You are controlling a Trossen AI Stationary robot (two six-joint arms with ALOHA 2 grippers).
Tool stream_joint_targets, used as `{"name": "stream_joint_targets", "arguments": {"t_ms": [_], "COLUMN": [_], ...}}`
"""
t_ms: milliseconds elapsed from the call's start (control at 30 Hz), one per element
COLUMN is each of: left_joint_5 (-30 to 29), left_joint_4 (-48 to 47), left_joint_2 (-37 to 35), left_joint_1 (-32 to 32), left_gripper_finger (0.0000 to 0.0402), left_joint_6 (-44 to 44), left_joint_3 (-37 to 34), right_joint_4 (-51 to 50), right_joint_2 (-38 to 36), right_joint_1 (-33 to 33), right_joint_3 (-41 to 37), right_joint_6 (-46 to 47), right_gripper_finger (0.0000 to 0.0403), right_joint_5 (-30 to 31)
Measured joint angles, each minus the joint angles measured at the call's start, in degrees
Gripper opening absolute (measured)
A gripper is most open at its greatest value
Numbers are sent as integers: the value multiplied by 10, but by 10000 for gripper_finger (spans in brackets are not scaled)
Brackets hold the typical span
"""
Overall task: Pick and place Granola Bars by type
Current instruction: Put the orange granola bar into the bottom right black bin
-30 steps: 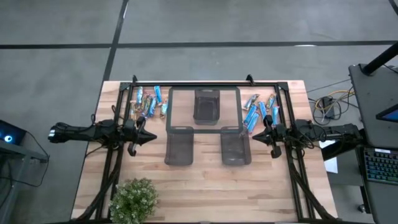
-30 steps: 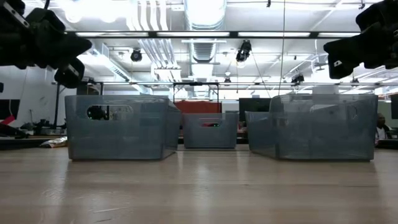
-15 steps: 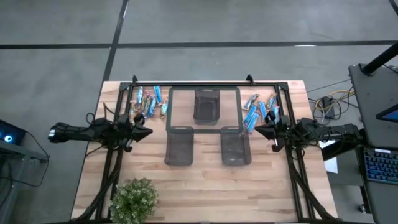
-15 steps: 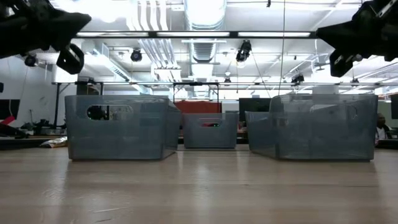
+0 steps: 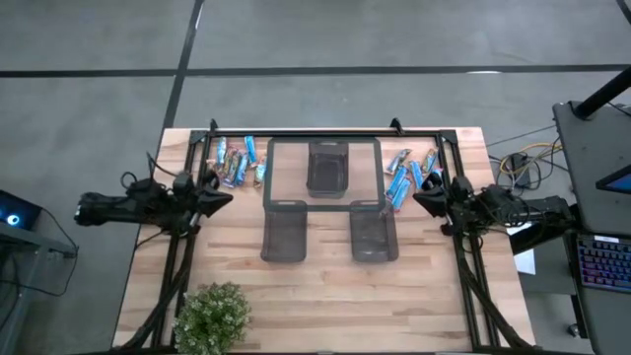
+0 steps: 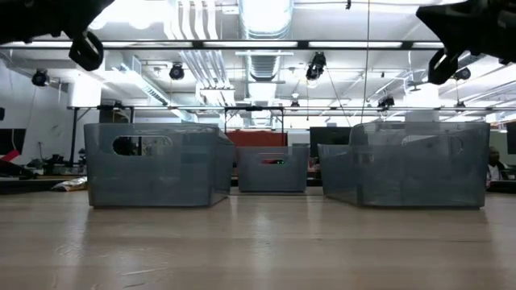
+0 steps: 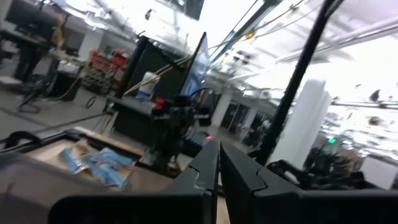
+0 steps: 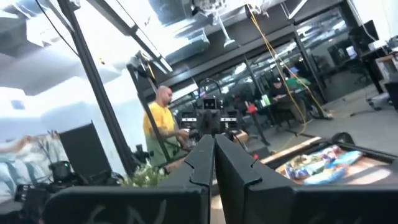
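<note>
Waiting above the surface (image 5: 325, 286), both arms w/ nothing picked yet.
Granola Bars lie in two heaps flanking the far bin (image 5: 327, 168): left heap (image 5: 235, 163), right heap (image 5: 409, 173), prob. staged so each arm reaches its own. Left gripper (image 5: 225, 196) near left heap, right gripper (image 5: 418, 198) near right heap; both sets of fingers pressed together, holding nothing, touching nothing. Near bins (image 5: 284, 229) look unfilled.
</note>
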Motion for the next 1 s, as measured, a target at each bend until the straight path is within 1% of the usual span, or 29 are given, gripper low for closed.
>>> {"name": "stream_joint_targets", "arguments": {"t_ms": [100,233,367,533,667,867,1000], "left_joint_5": [-8,-13,-22,-26,-30,-38,-38], "left_joint_4": [-46,-94,-138,-187,-216,-229,-228], "left_joint_2": [16,44,79,126,165,210,226], "left_joint_1": [0,0,0,0,0,0,0], "left_gripper_finger": [0,0,0,0,0,0,0], "left_joint_6": [1,13,14,28,46,47,46], "left_joint_3": [41,98,157,225,273,331,361], "right_joint_4": [2,-8,-82,-222,-296,-344,-357], "right_joint_2": [1,14,39,85,129,184,212], "right_joint_1": [0,0,0,0,0,0,0], "right_joint_3": [10,45,110,218,301,396,439], "right_joint_6": [39,16,-4,-6,-20,-76,-92], "right_gripper_finger": [8,8,8,8,8,8,8], "right_joint_5": [16,16,20,29,29,29,29]}}
